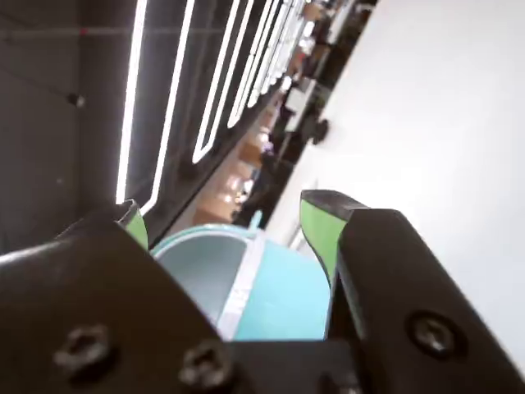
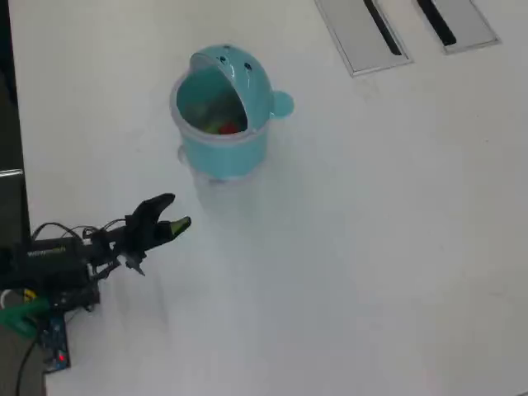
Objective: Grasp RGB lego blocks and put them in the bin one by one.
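In the overhead view the light teal bin stands at the upper left of the white table, its dotted lid tipped back. Small lego blocks lie inside it: a red bit and a greenish bit show, too small to tell more. My gripper hovers below and left of the bin, open, with nothing between its green-padded fingers. In the wrist view the bin fills the gap of the open gripper; its hollow inside faces the camera.
Two grey recessed panels with dark slots sit at the table's top right. The arm's base and circuit board occupy the left edge. A small round knob juts from the bin's right side.
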### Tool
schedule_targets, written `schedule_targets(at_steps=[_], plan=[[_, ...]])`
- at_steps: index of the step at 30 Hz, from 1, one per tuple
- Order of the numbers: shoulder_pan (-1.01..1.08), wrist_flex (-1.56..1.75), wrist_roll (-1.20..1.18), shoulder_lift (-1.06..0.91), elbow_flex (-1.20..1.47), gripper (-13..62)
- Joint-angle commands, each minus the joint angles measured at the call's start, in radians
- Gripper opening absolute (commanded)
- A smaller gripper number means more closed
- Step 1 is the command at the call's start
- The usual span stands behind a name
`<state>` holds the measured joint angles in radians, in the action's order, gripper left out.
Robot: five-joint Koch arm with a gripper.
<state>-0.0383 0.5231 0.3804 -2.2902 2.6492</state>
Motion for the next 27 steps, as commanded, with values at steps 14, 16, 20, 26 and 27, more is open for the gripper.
schedule_targets(at_steps=[14, 16, 20, 26, 27], plan=[[0.012, 0.318, -0.002, -0.066, 0.192, 33.9], [0.012, 0.345, -0.005, -0.066, 0.229, 33.9], [0.011, 0.37, -0.017, -0.066, 0.27, 33.9], [0.025, 0.419, -0.028, -0.066, 0.319, 33.9], [0.025, 0.428, -0.028, -0.066, 0.333, 33.9]])
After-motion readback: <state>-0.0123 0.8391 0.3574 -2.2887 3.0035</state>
